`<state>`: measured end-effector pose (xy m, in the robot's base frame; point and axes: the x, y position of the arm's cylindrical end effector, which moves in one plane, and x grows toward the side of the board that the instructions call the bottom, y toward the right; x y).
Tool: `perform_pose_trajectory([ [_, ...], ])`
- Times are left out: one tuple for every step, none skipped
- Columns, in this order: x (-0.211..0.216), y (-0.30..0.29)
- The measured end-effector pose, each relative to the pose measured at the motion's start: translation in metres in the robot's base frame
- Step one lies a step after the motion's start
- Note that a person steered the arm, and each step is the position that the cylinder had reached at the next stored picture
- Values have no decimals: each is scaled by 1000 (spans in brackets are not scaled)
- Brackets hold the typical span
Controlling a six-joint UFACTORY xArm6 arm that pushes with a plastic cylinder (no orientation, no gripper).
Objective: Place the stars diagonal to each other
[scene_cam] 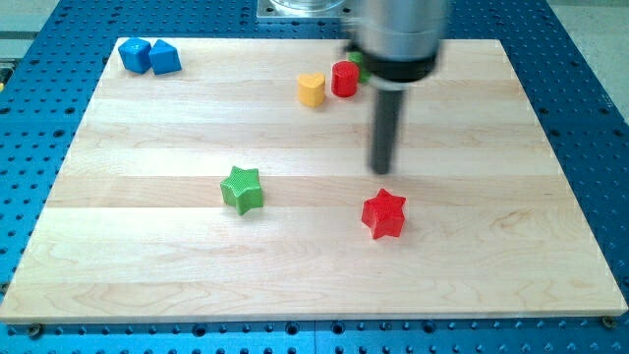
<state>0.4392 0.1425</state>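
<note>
A green star point(242, 189) lies on the wooden board point(147, 275), left of centre. A red star point(383, 213) lies to its right and slightly lower in the view. My tip point(381, 171) is just above the red star in the view, a short gap from it, and well to the right of the green star. The rod rises from the tip to the arm's grey body at the view's top.
A yellow heart point(312, 88) and a red cylinder point(344, 78) sit near the top centre, with a green block point(358, 63) mostly hidden behind the arm. Two blue blocks point(149, 55) sit at the top left corner.
</note>
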Motion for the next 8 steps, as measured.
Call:
perform_pose_trajectory([
  [50, 17],
  [97, -95],
  [135, -190],
  [106, -166],
  [66, -211],
  [32, -239],
  [86, -281],
  [133, -231],
])
